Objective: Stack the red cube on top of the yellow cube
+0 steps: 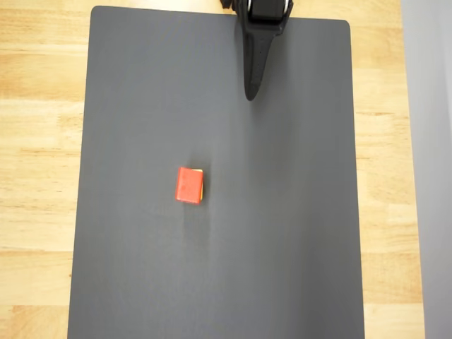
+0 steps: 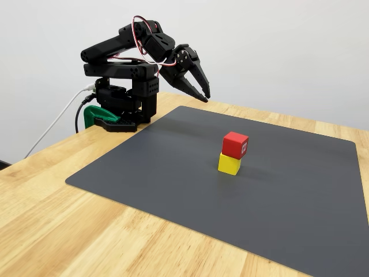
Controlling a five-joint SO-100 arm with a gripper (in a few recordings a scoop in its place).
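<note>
The red cube (image 2: 235, 145) rests on top of the yellow cube (image 2: 229, 164) near the middle of the dark grey mat (image 2: 288, 190). From overhead the red cube (image 1: 188, 185) covers nearly all of the yellow cube (image 1: 202, 187), which shows as a thin strip along its right side. My gripper (image 2: 204, 95) is folded back above the mat's far edge, well away from the stack, with its fingers together and nothing between them. In the overhead view the gripper (image 1: 250, 93) points down from the top edge.
The mat (image 1: 296, 247) lies on a light wooden table (image 2: 86, 231). The arm's base (image 2: 118, 109) with a green clamp stands at the table's far edge. A white wall is behind.
</note>
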